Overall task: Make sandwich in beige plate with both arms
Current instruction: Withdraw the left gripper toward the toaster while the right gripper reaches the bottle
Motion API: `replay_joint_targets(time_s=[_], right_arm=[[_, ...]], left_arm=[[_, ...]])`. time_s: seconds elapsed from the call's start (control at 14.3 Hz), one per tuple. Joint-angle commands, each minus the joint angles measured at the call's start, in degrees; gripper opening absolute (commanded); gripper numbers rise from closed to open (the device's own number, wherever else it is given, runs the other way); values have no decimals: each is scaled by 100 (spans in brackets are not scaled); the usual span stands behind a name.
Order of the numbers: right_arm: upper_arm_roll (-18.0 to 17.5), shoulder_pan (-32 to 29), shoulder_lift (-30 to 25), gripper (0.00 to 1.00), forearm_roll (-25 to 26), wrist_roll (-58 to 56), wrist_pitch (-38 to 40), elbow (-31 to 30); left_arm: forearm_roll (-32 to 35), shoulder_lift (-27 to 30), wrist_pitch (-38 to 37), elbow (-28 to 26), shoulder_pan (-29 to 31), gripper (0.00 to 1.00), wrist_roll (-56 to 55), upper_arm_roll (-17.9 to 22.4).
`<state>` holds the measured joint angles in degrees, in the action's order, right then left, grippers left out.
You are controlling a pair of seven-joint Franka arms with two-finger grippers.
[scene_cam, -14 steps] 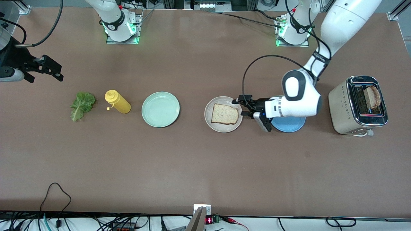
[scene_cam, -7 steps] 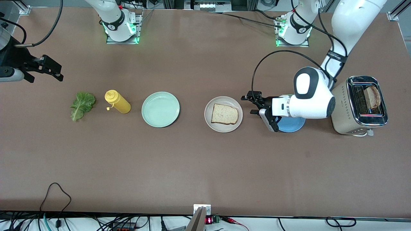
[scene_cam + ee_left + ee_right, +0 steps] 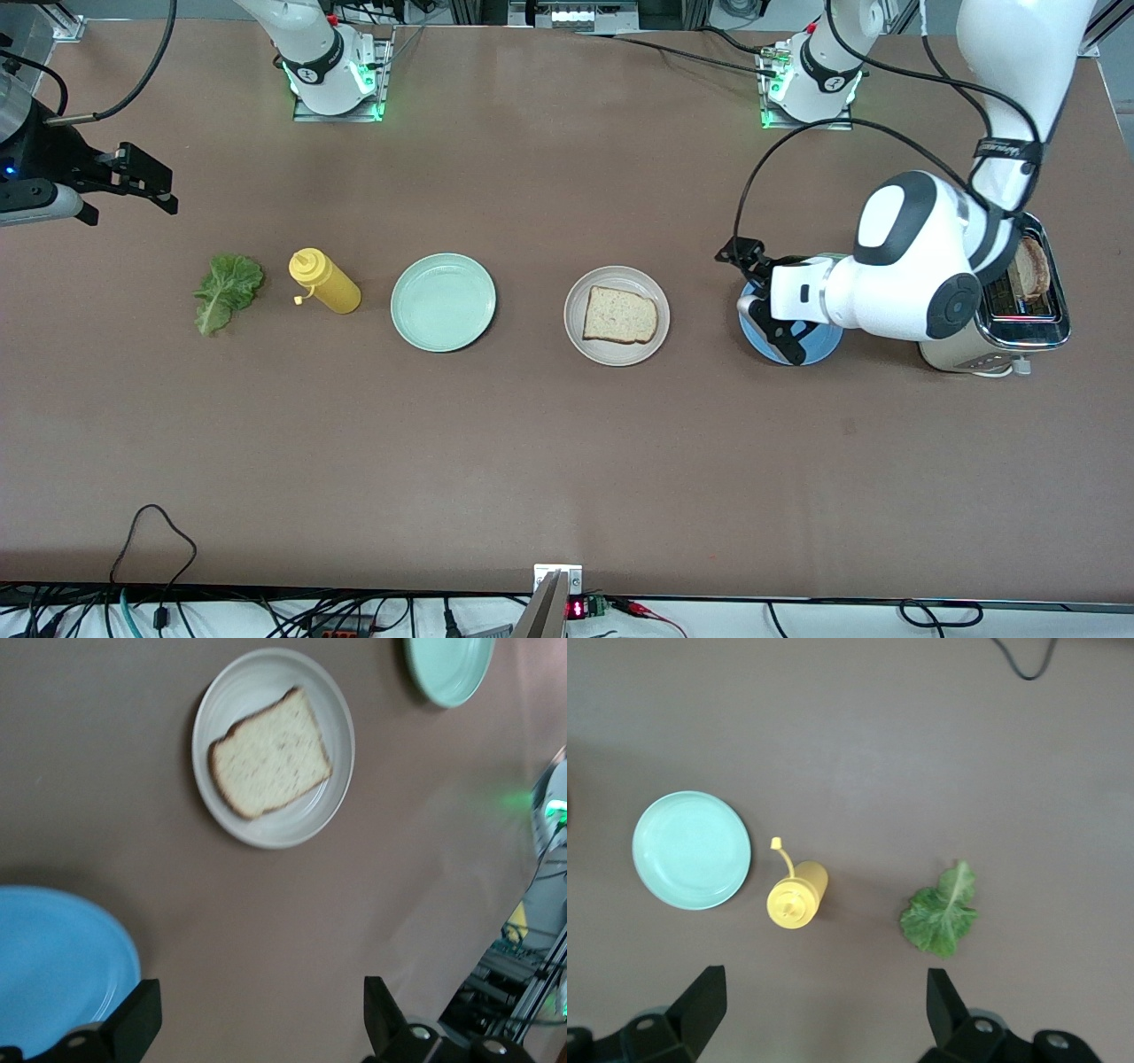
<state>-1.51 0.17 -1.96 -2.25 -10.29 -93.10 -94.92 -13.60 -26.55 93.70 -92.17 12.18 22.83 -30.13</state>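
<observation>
- One bread slice (image 3: 620, 315) lies flat in the beige plate (image 3: 617, 354); it looks like the base of the sandwich, ready for a layer on top.
- The left gripper (image 3: 769, 299) hangs over the blue plate (image 3: 819, 341), at 3 o'clock from the beige plate; its jaws are wide and empty; I judge the toaster (image 3: 952, 350) slice (image 3: 1030, 268) is next.
- The right gripper (image 3: 142, 180) waits wide and empty at 11 o'clock from the lettuce leaf (image 3: 227, 288), beside the mustard bottle (image 3: 326, 282) and mint plate (image 3: 443, 302).

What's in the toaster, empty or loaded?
Loaded: one bread slice stands in a toaster slot; the left arm hides the rest.
</observation>
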Motion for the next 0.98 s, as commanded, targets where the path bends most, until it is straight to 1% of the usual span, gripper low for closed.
replay_joint_targets(time_s=[0.0,0.21,0.42,0.49,0.56,0.63,0.7,0.77,0.84,0.91], right_arm=[[159,-96,-67,100,-494,-865,-6,-271],[502,-113,-85,100,-986,-1894,-217,-614],[889,-113,-164,100,-1575,-2835,-524,-1114],[985,-113,-260,100,-1751,-3203,-751,-1403],[1065,-113,-348,100,-1865,-3590,-1006,-1650],[1179,-113,-366,100,-1997,-3994,-1139,-1843],[1319,-113,-392,100,-2303,-4346,-1175,-2011],[1468,-113,-393,100,-2567,-4784,-1237,-2204],[1574,-113,-393,100,-2779,-5285,-1411,-2388],[1654,-113,-358,100,-3042,-5960,-1596,-2564]], left_arm=[[725,10,-878,645,91,100,-445,7],[1437,10,-1677,1366,83,100,-893,-19],[2131,45,-2188,1973,22,100,-1070,-2],[2325,184,-2198,1992,-13,100,-1071,-2],[2379,325,-2198,1957,-23,100,-1062,68],[2336,518,-2181,1922,-144,100,-1010,486],[2257,685,-2172,1878,-537,100,-1000,1047],[2100,773,-2172,1887,-846,100,-1000,1592],[1785,905,-2146,1869,-1040,100,-992,2067],[1512,1106,-2059,1782,-1094,100,-1000,2377]])
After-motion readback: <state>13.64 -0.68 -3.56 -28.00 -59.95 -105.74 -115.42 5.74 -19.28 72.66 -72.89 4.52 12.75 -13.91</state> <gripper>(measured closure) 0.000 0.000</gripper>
